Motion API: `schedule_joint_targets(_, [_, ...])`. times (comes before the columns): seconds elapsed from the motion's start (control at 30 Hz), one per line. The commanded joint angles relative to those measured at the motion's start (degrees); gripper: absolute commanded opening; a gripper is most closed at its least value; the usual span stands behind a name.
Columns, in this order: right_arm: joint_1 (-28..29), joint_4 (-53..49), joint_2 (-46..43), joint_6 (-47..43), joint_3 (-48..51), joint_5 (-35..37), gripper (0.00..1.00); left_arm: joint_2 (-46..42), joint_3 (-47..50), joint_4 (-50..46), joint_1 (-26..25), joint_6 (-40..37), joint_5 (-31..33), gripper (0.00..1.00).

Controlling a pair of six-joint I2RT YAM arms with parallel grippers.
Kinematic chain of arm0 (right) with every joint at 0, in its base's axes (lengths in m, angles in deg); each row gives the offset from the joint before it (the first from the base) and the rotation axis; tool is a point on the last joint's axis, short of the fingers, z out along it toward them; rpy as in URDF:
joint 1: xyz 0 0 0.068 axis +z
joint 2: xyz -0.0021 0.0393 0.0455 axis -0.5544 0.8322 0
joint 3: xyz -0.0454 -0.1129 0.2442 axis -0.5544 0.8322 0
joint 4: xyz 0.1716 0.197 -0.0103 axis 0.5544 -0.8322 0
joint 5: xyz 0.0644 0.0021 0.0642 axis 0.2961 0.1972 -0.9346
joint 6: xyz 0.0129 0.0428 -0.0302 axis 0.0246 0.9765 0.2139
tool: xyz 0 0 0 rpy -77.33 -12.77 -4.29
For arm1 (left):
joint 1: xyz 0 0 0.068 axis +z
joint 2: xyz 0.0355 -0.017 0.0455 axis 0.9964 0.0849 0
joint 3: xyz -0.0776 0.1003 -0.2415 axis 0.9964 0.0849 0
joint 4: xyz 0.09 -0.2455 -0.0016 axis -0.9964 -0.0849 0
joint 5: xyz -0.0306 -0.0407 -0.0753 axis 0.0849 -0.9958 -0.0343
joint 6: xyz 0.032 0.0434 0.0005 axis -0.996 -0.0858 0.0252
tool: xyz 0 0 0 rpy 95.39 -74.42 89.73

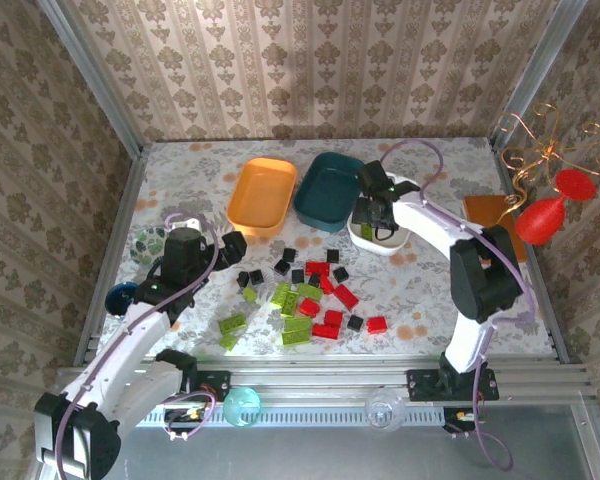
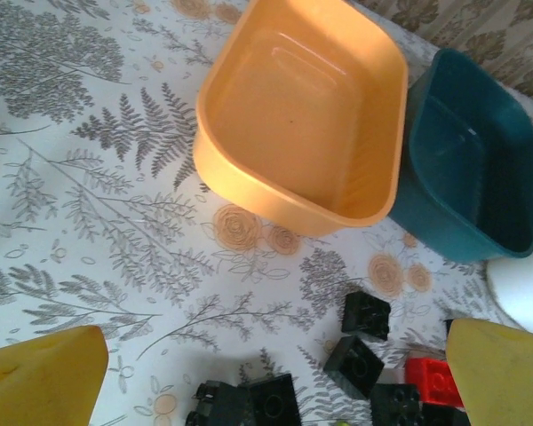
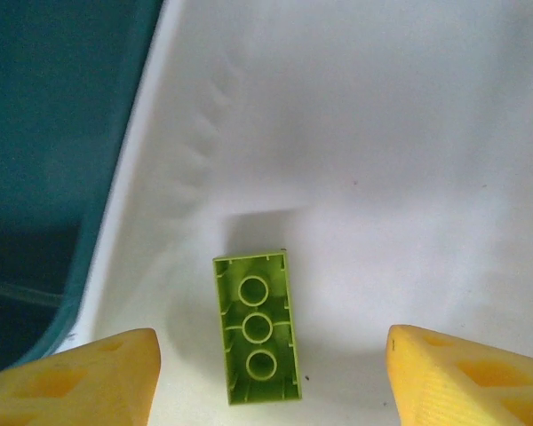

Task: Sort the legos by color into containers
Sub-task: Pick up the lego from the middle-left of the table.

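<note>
Right gripper stands open and empty over white tub, lime brick loose beneath, remaining legos nearer and leftward.

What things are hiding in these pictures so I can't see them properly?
- Top view: inside of the white tub, covered by the right gripper.
- Left wrist view: black bricks, cut off by the bottom edge.
- Top view: glass bowl, partly behind the left arm.
</note>
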State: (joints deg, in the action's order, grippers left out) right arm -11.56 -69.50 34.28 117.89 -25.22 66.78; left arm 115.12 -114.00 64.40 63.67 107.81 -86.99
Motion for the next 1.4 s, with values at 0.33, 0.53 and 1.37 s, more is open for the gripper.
schedule_joint_targets(0.33, [7.6, 10.3, -19.5, -0.4, 16.0, 5.5, 0.74, 15.6, -4.7, -6.4, -6.2, -4.2, 7.1, 0.89])
schedule_joint_targets(0.53, [7.7, 9.6, -21.9, 0.4, 18.6, 6.5, 0.74, 20.3, -2.8, -6.2, -9.3, -2.4, 7.6, 0.69])
schedule_joint_targets(1.37, [7.7, 7.8, -24.3, 1.2, 19.1, 7.8, 0.74, 28.4, 1.1, 3.0, -8.7, -2.4, 5.9, 0.39])
